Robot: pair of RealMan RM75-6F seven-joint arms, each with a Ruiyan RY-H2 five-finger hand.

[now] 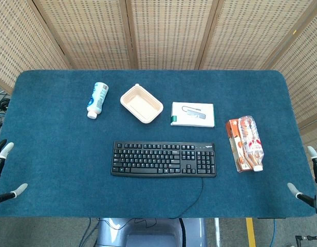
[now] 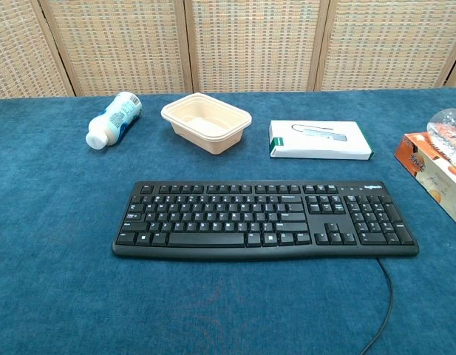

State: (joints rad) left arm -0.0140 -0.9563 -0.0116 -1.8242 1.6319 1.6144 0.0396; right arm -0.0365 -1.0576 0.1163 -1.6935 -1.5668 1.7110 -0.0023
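Observation:
A black keyboard [image 1: 164,159] [image 2: 264,219] lies in the middle of the blue table [image 1: 55,149], its cable running off the front edge. My left hand [image 1: 1,171] shows only at the left edge of the head view, beside the table's front left corner, fingers spread and holding nothing. At the right edge my right hand [image 1: 313,177] hangs by the front right corner, fingers also apart and empty. Neither hand touches anything, and the chest view shows neither. Nearest the right hand is a clear plastic bottle [image 1: 250,141] lying on an orange carton [image 1: 236,146] [image 2: 434,171].
A white bottle [image 1: 97,100] [image 2: 114,118] lies on its side at the back left. A beige food tray [image 1: 142,103] [image 2: 207,121] sits behind the keyboard, with a flat white box [image 1: 192,114] [image 2: 319,140] to its right. Woven screens [image 1: 168,31] stand behind the table.

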